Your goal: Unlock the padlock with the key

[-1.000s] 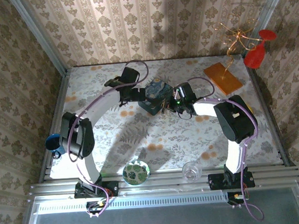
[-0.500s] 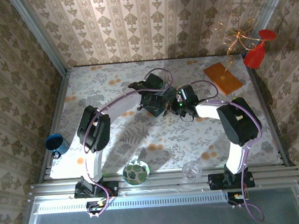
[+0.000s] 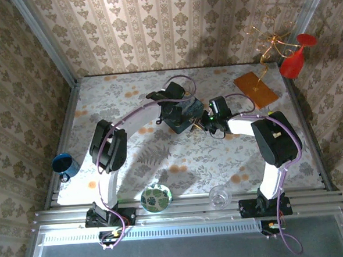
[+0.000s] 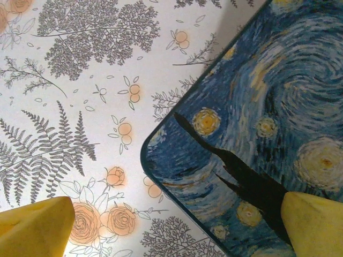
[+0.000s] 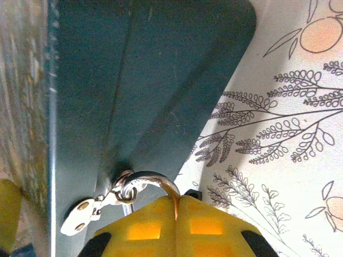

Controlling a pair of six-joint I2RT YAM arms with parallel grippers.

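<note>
Looking from above, the right pincer (image 3: pixel 205 122) meets the blue box's (image 3: pixel 181 115) right side, nearer the padlock (image 5: pixel 154 178). Left wrist: left pincer (image 4: pixel 174 225) spread wide over the lid corner. Right wrist: fingers (image 5: pixel 214 225) pressed together, its thin silvery shackle arching just ahead through the hasp (image 5: pixel 91 206); what they pinch is unclear.

The left arm (image 3: pixel 107 190) and right arm (image 3: pixel 269 181) are white tubes with bulky black joints, purple cables (image 3: pixel 180 78) looping alongside; the fingers (image 5: pixel 161 225) are bright yellow plastic.
</note>
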